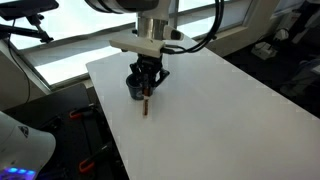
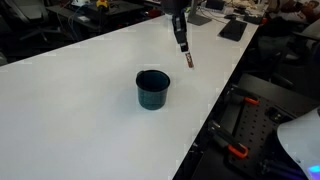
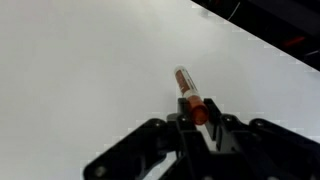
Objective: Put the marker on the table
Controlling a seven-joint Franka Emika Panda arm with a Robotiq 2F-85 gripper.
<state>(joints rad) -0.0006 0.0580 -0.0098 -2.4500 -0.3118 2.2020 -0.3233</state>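
Jaws closed on marker (image 3: 190,93) | thin stick, orange band, pale tip

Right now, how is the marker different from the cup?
The marker is a thin stick; the cup is round and wide. The marker is pinched in the tool; the cup stands free on the table. The marker shows an orange part; the cup is all dark. Both are small beside the table.
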